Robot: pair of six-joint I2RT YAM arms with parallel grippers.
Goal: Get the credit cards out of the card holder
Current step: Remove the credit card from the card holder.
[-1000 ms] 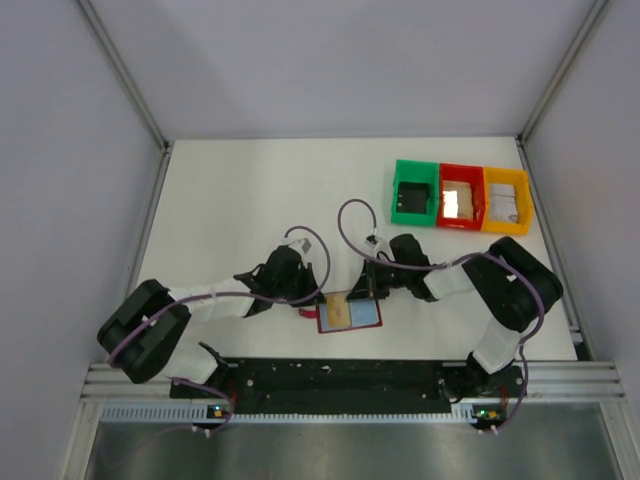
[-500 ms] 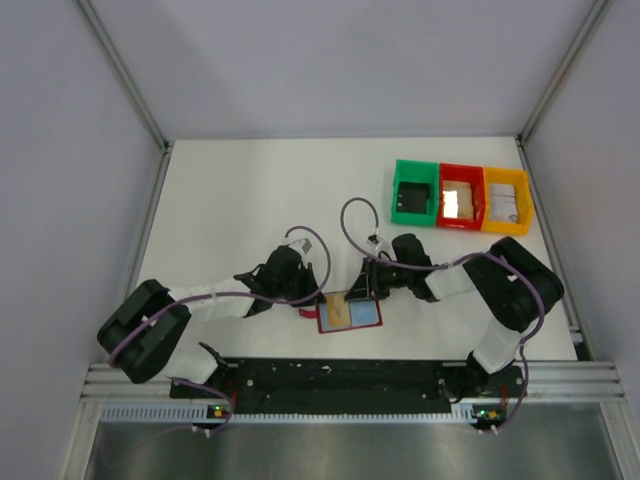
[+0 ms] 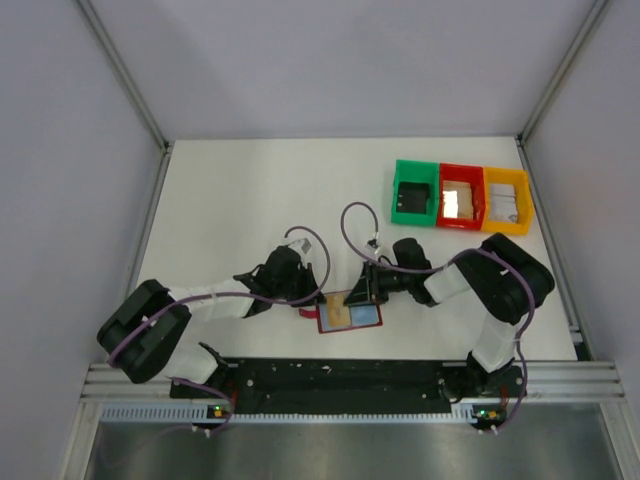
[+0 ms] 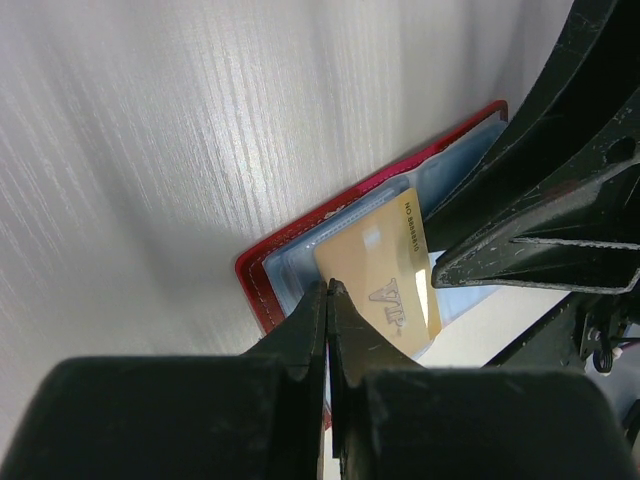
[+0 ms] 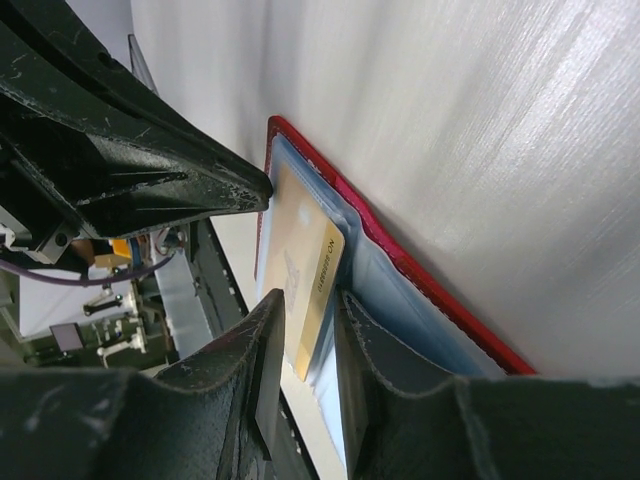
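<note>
With the left end effector (image 4: 328, 292) pinched shut on the open card holder (image 4: 255, 285), pinning it to the counter (image 4: 150, 150), we close the narrow right end effector (image 5: 310, 302) on the tan card in its sleeve (image 5: 400, 300).

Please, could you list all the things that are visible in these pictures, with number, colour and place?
table: one, white, under everything.
card holder: one, dark red with pale blue pockets, lying open near the table's front edge, between the two grippers.
card: one, tan, sticking out of the card holder.
bins: three in a row at the far right; green bin, red bin, yellow bin.
left gripper: one, black, shut on the card holder's edge.
right gripper: one, black, closing on the card.
</note>
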